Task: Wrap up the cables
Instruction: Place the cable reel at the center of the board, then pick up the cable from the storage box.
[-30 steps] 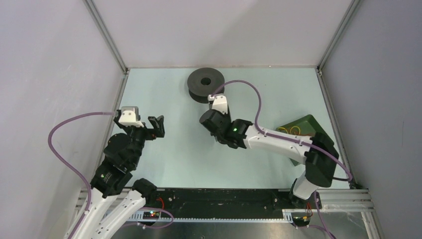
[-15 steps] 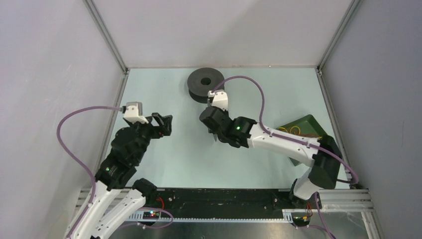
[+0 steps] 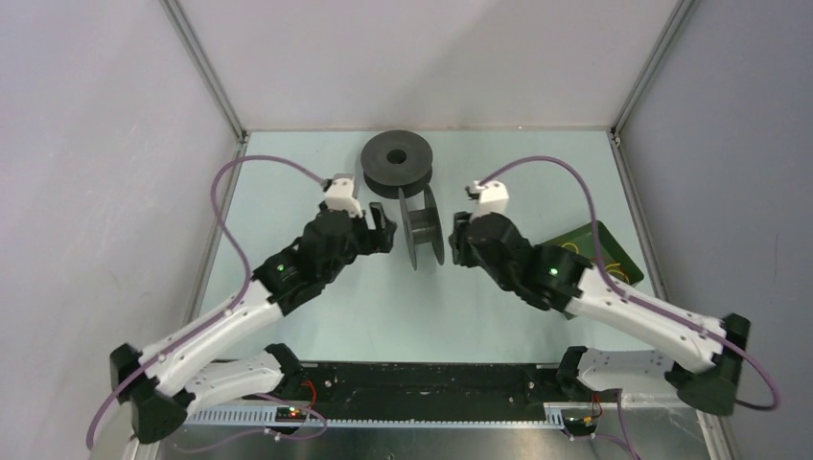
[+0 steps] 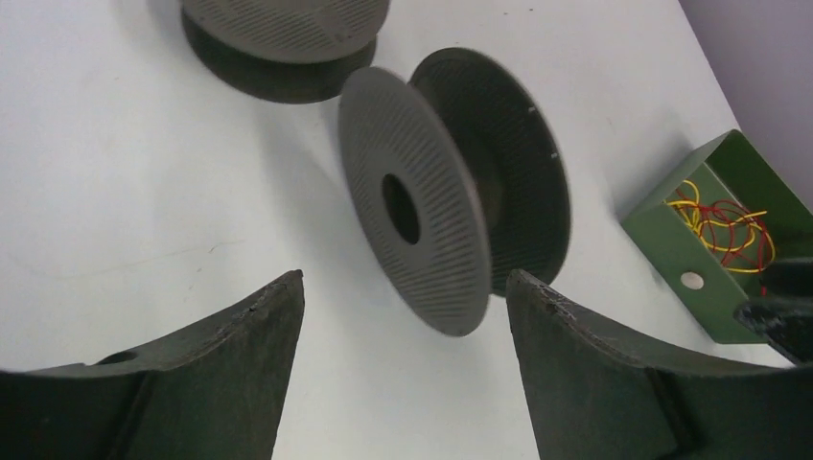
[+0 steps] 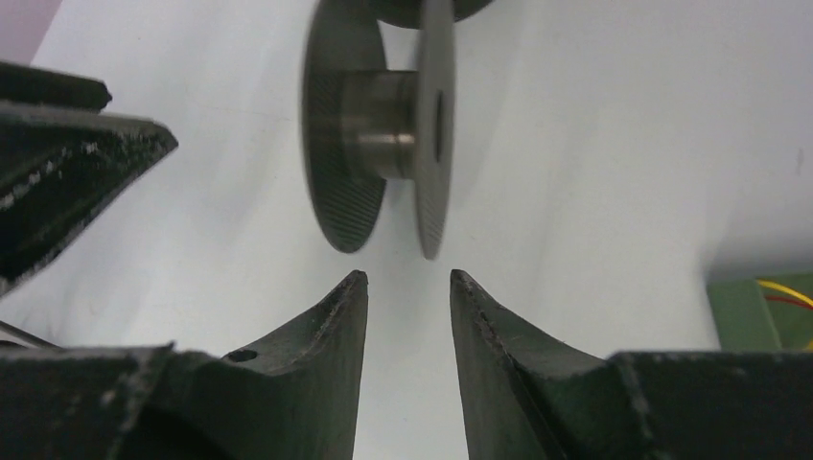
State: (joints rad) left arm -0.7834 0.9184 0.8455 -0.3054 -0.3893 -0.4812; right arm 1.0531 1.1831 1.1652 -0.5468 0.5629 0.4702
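A dark spool (image 3: 422, 227) stands on edge mid-table. At its 9 o'clock the left gripper (image 3: 380, 226) hangs with jaws spread wide, holding nothing. At 3 o'clock the right gripper (image 3: 459, 240) faces it, jaws parted and empty too. A second spool (image 3: 396, 159) lies flat at 12 o'clock. The cables (image 4: 717, 218) (a red-and-yellow tangle) sit in the green box (image 4: 671, 244), farther out past the right gripper.
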